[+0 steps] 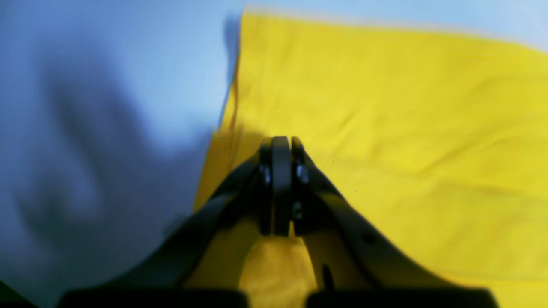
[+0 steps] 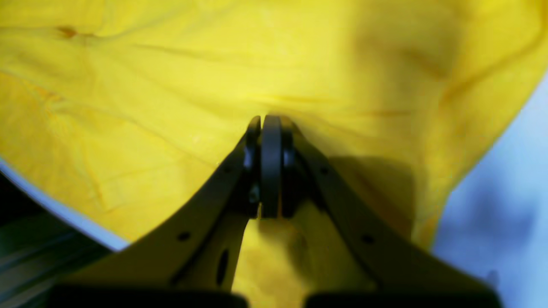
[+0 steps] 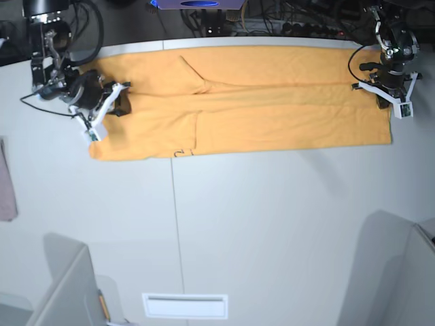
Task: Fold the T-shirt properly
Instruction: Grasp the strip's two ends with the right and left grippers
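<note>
Above the far half of the white worktop point(image 3: 272, 217) the T-shirt point(image 3: 272, 102) is stretched out as a long, narrow orange-yellow band, folded lengthwise, its far edge close to the worktop's back rim; a short length of thin black print shows at its near edge, left of the middle in the base view. At the band's end on that view's left is the right pincer point(image 3: 117, 103), at the cloth; the right wrist view shows this pincer point(image 2: 270, 122) with its two dark jaws pressed together, tip touching wrinkled yellow fabric, though whether any cloth is pinched between them I cannot tell. At the opposite end, on the base view's right, the left pincer point(image 3: 384, 88) moves well above the worktop at the shirt's short edge; the left wrist view shows it point(image 1: 280, 143) likewise clenched, its tip just inside the cloth's side edge, with bare pale worktop to its left and smooth fabric to its right; again, a grip on the cloth cannot be confirmed. A small pinkish cloth point(image 3: 7, 183) lies at the left border of the base view, well apart from the shirt; cables point(image 3: 224, 17) cluster beyond the back rim.
</note>
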